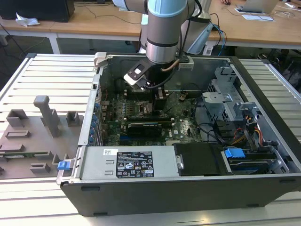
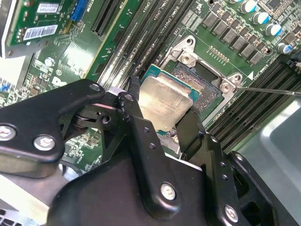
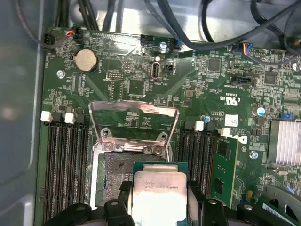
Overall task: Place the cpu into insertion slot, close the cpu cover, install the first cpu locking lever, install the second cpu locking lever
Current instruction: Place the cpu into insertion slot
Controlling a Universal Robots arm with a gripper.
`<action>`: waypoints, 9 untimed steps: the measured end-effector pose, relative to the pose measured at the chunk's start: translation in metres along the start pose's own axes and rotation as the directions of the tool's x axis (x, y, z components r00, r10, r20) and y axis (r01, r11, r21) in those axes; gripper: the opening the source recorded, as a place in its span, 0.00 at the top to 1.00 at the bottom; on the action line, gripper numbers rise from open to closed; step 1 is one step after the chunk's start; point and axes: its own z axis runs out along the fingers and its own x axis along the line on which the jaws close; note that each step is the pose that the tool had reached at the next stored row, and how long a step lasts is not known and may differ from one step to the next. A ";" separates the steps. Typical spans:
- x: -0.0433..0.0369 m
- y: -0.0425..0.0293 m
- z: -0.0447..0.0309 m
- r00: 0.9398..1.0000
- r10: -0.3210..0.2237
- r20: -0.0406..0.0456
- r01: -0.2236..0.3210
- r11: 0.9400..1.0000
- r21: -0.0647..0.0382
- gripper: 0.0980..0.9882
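Between the black jaws, which are closed on two opposite edges of it, the cpu (image 2: 164,101) hangs just above the insertion slot (image 2: 200,81), overlapping only one side of the socket and seemingly a little tilted; lowered or released from this offset, it could seat askew and bend the contacts. Beyond the slot, the cpu cover (image 3: 136,106) stands raised on its hinge, and should it drop early it could strike the chip

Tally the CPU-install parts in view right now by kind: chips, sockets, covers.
cpu, held in the gripper: 1
insertion slot: 1
cpu cover, swung open: 1
Total: 3
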 end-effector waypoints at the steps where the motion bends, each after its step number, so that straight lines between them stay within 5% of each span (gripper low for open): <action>1: 0.0000 0.0000 0.0001 1.000 0.006 -0.002 -0.006 1.000 0.000 0.50; 6: 0.0064 0.0003 0.0001 1.000 0.010 -0.008 -0.010 1.000 0.000 0.50; 9: 0.0202 0.0009 -0.0003 1.000 0.010 -0.007 -0.010 1.000 0.000 0.50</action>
